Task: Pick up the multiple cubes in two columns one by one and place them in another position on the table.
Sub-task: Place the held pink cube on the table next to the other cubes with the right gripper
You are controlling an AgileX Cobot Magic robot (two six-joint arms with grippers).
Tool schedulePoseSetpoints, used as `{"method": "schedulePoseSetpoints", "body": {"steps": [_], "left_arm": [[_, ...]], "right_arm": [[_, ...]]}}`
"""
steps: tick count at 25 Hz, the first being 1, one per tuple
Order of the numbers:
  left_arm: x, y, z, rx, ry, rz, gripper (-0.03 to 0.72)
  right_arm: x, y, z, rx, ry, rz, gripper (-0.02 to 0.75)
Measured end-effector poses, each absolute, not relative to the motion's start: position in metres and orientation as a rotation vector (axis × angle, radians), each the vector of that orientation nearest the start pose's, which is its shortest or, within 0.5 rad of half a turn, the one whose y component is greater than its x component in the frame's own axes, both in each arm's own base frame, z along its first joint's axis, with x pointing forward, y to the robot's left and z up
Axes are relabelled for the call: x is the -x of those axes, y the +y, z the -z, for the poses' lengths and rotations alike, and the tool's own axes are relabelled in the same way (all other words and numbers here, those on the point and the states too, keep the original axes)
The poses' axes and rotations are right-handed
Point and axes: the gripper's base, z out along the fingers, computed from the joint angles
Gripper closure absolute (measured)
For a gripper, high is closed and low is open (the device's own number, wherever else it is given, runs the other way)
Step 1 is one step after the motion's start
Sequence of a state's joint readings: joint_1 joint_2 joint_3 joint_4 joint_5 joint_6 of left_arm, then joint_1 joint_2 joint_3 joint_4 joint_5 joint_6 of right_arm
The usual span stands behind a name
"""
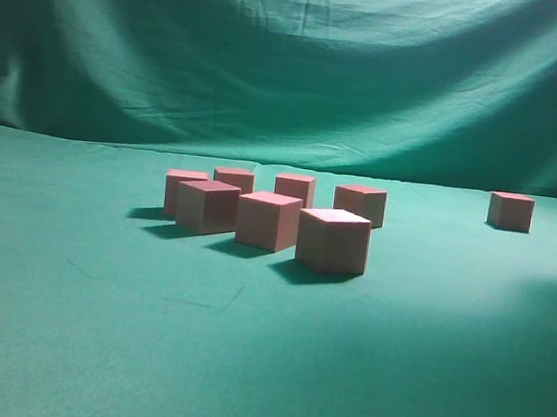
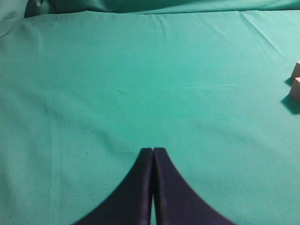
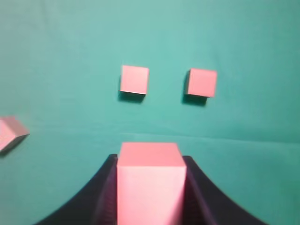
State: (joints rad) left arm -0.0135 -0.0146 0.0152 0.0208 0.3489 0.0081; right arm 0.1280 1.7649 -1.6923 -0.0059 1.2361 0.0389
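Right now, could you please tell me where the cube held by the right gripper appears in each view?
Right wrist view: the held cube is at bottom centre, clamped in the right gripper.
Exterior view: partly in it, blurred at the top right corner.
Left wrist view: not in it; only the shut left gripper over the table.
Shared landmark: the pair of separate cubes, far right in the exterior view, above the held cube in the right wrist view.
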Motion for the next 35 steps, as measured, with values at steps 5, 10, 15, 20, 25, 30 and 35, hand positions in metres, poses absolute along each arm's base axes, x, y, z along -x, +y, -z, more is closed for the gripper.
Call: {"method": "schedulePoseSetpoints", "body": {"steps": [5,10,15,20,25,30,35], "left_arm": [[-0.053,0.0,-0.177,-0.033,1.833,-0.017,0.688],[-0.053,0.0,-0.177,-0.033,1.833,-0.017,0.688],[-0.053,0.0,-0.177,-0.033,1.833,-0.017,0.688],[-0.053,0.0,-0.177,-0.033,1.833,-0.017,0.688],[-0.053,0.0,-0.177,-0.033,1.833,-0.017,0.688],[-0.053,0.0,-0.177,-0.033,1.833,-0.017,0.688],[-0.053,0.0,-0.177,-0.033,1.833,-0.017,0.688]], "right_arm": [[-0.324,0.079,-0.371,0.27,2.69,-0.086,0.477],[-0.268,0.1,-0.371,0.425,2.693,-0.13,0.477],[-0.221,0.115,-0.346,0.543,2.726,-0.257,0.477],[-0.195,0.134,-0.307,0.703,2.805,-0.281,0.477],[-0.179,0.156,-0.291,0.831,2.774,-0.31,0.477],[-0.175,0.182,-0.277,0.927,2.772,-0.32,0.477],[-0.176,0.209,-0.252,1.063,2.773,-0.257,0.477]]}}
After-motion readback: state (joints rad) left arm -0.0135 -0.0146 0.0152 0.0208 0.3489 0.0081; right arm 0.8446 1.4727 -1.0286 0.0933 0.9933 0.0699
